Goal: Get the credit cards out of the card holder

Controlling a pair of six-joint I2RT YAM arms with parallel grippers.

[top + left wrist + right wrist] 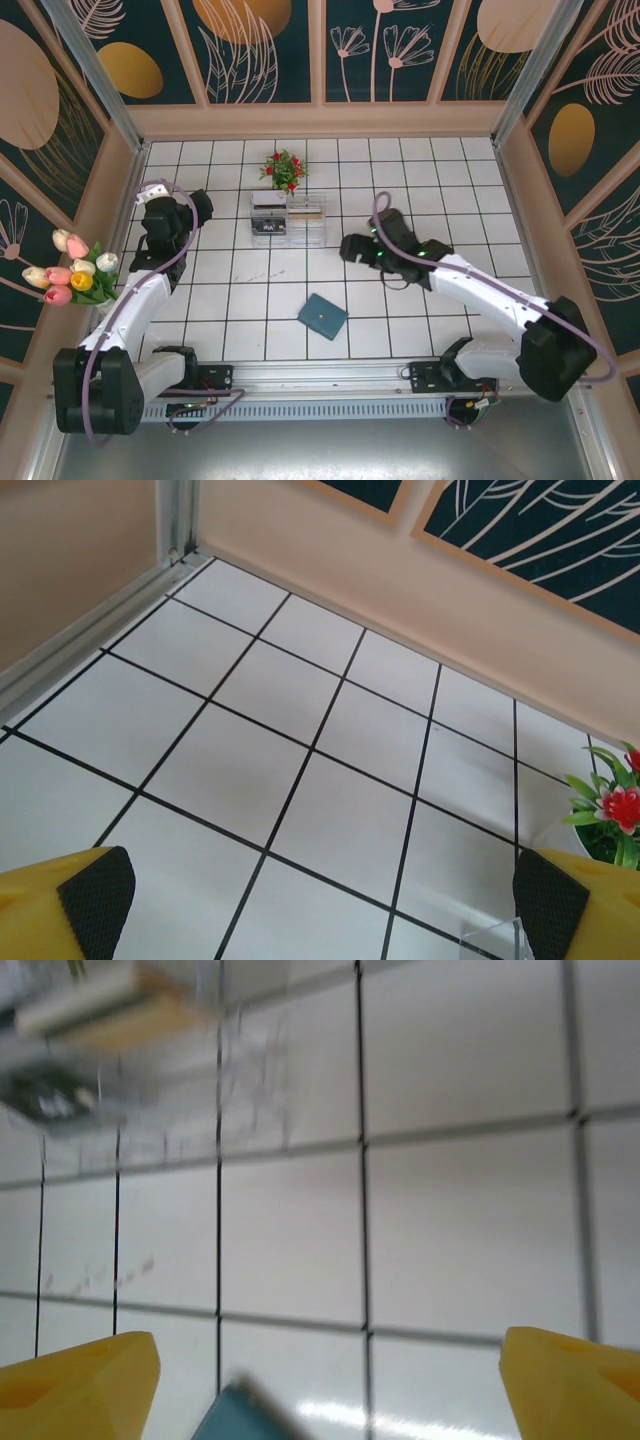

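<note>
The card holder is a flat teal wallet lying folded on the white tiles in front of the middle, askew; its inside is hidden. Its blurred corner shows low in the right wrist view, between the fingers and below them. My right gripper hangs open above the tiles behind the wallet, holding nothing. My left gripper stands wide open at the far left over bare tiles, also with nothing in it. Thin cream, tan and dark pieces that look like credit cards lie in a clear rack.
The clear acrylic rack stands at the back middle, with a small potted red flower behind it. A bunch of tulips hangs at the left wall. Walls enclose the tiled floor on three sides.
</note>
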